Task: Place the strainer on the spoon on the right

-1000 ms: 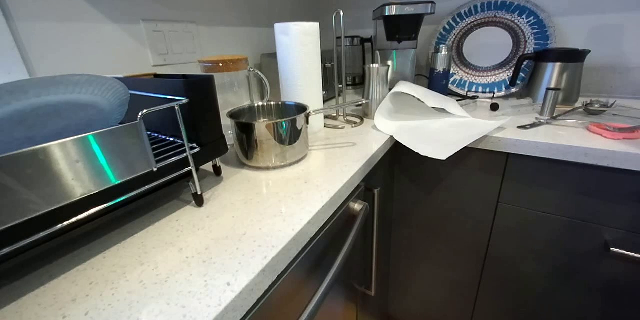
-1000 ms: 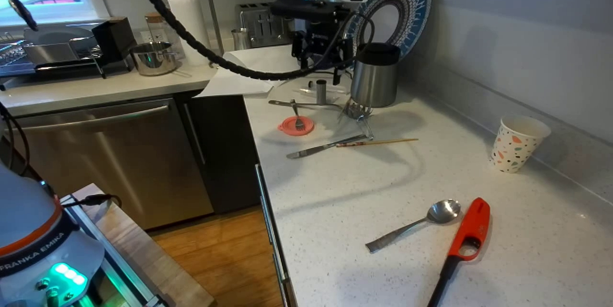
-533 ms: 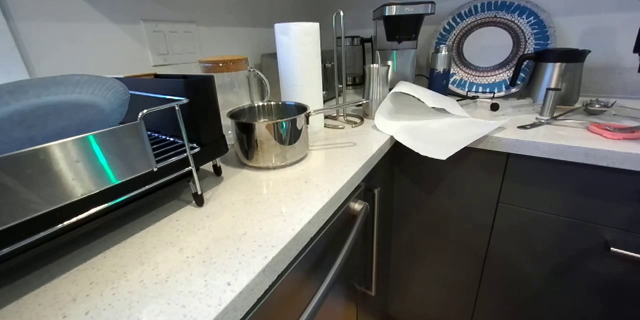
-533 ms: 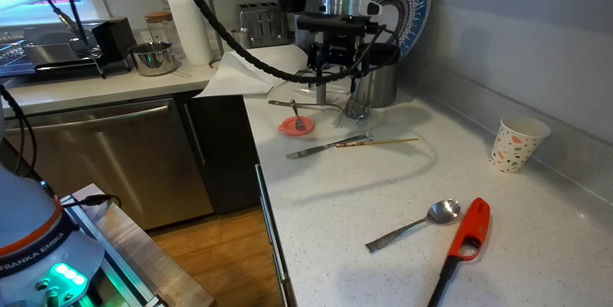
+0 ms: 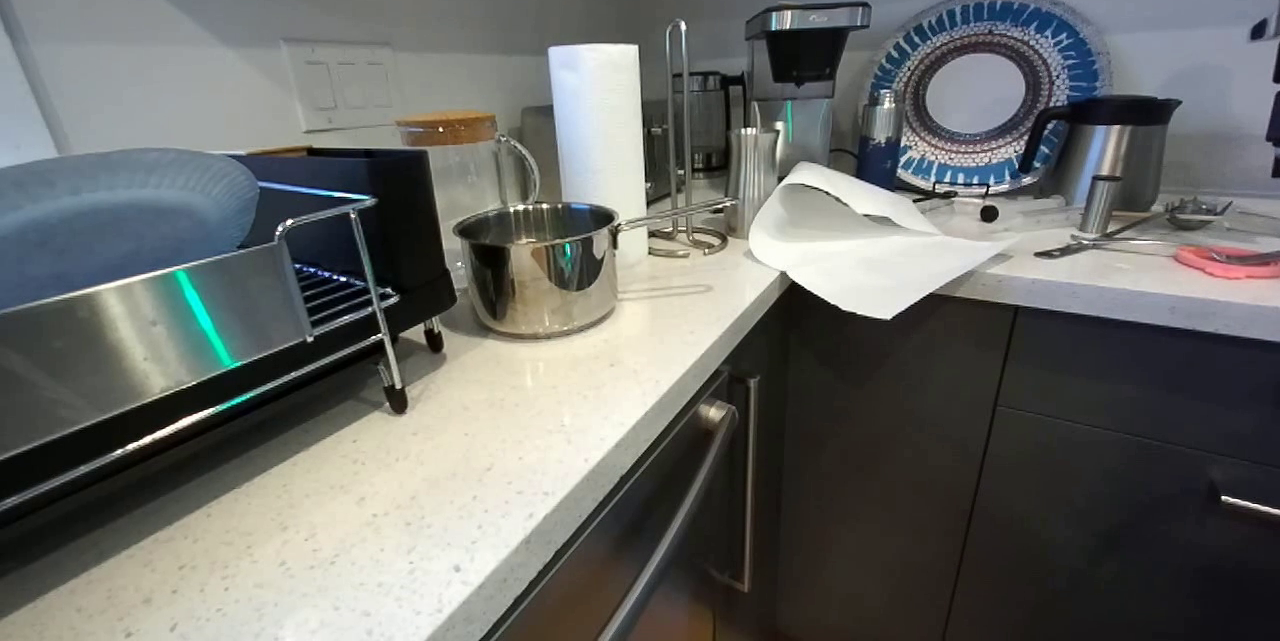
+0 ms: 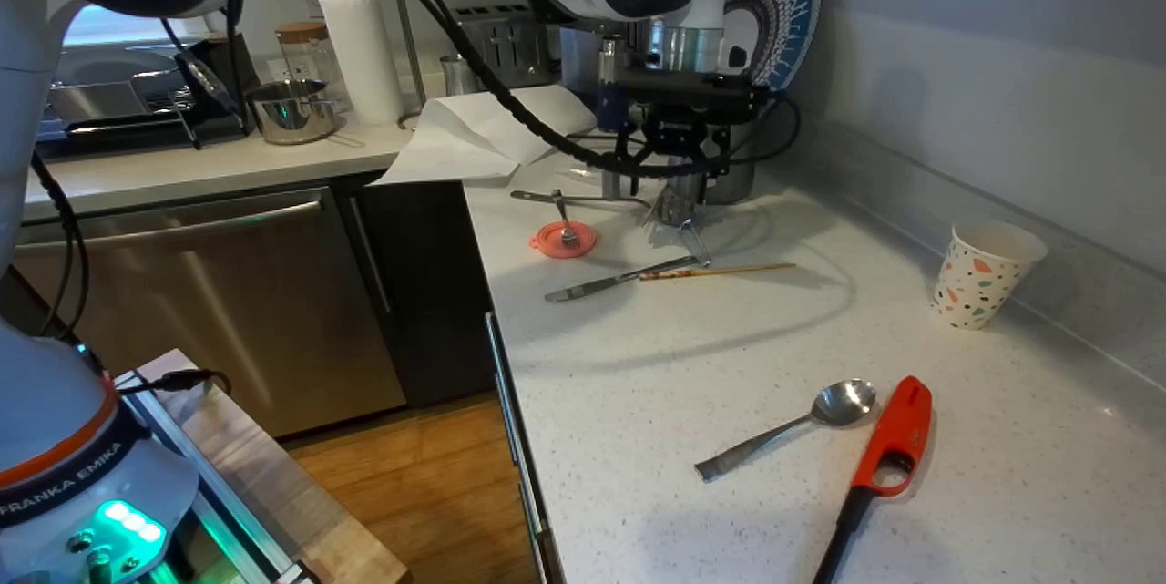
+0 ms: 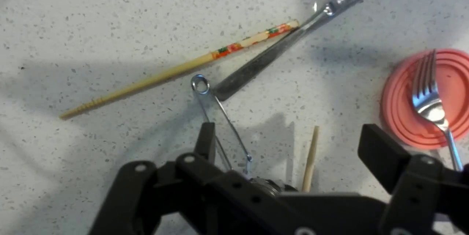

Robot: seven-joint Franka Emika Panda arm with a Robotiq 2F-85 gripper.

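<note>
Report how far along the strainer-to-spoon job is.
Done: nothing yet; the shiny metal wire-handled strainer lies on the pale speckled counter, apart from the silver metal spoon.
In hand: no object; the black two-fingered claw hangs open above the strainer.
Left: grasping the strainer, lifting it and setting it on the spoon.
</note>
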